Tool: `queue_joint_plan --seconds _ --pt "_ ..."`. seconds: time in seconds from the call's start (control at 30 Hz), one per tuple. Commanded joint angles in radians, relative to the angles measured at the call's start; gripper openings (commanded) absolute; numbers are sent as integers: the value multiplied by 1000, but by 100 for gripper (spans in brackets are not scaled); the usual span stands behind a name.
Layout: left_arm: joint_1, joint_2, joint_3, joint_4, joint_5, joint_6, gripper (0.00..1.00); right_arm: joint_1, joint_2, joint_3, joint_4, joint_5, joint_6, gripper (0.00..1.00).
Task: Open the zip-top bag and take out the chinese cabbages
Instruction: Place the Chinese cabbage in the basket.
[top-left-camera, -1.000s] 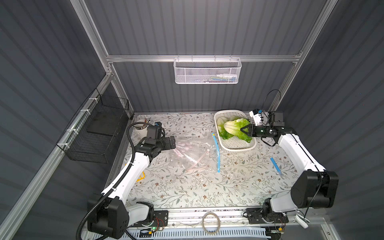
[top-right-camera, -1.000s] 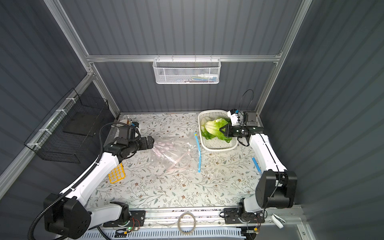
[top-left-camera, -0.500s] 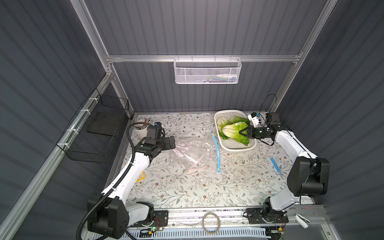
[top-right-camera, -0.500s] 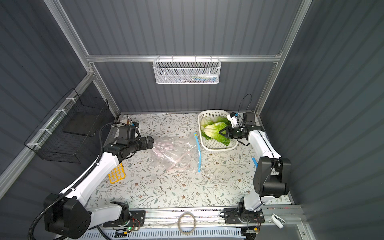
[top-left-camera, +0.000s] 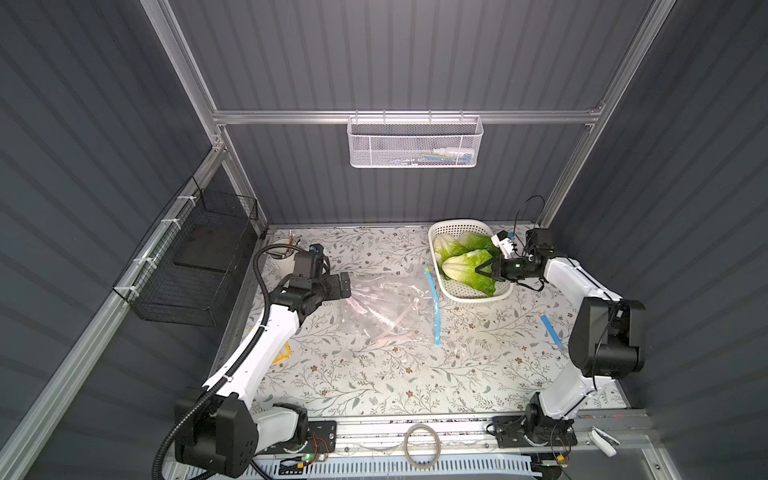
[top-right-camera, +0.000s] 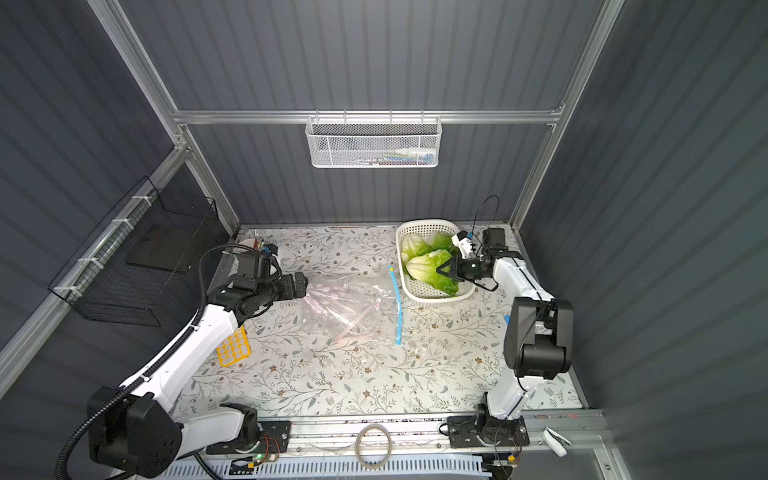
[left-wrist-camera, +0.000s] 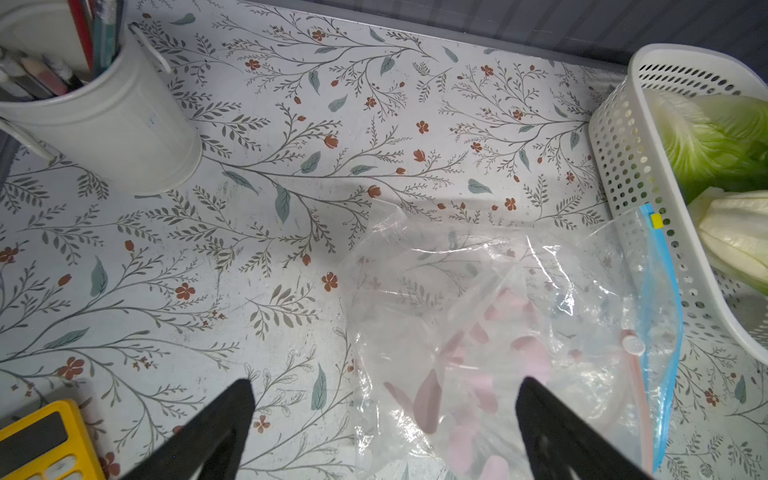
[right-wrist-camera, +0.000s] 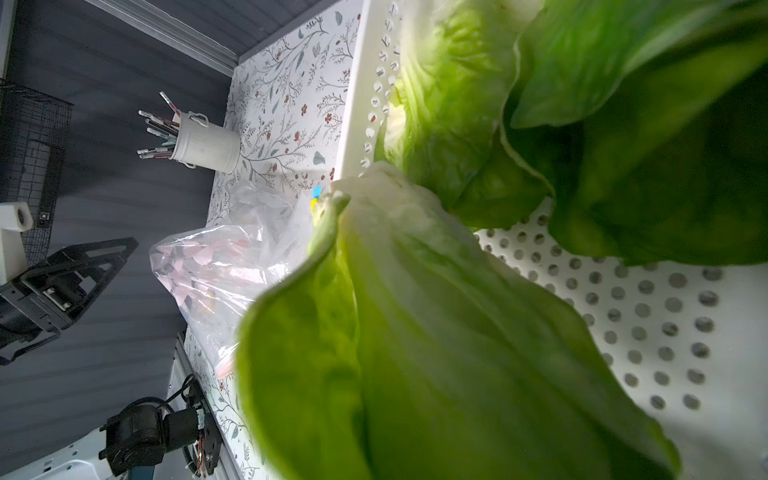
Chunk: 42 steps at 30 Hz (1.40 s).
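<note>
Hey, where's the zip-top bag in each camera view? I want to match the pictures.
Both top views: bag lies mid-table, beside the basket.
Left wrist: bag just beyond the open fingers, its blue zip edge by the basket.
Right wrist: bag beyond the cabbage, outside the basket wall.
Shared landmark: the white perforated basket, in all four.

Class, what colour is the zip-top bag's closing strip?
Blue strip; left wrist view shows it best.

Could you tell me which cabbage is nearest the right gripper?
The front cabbage, whose green tip the right gripper grips; the other two lie behind it.
</note>
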Motion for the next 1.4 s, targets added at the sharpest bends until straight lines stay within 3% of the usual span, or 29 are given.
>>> queue_joint_plan --seconds 0.0,0.23,0.7,1.37 --pt "5 9 14 -12 1 18 100 -3 21 18 -36 -8 -32 1" --pt "5 7 12 -13 4 21 100 -2 56 26 -60 61 -34 7" --pt "5 2 13 -13 3 23 100 -2 76 41 -69 165 1 34" --pt "5 2 12 -13 2 23 100 -4 24 25 -32 426 55 49"
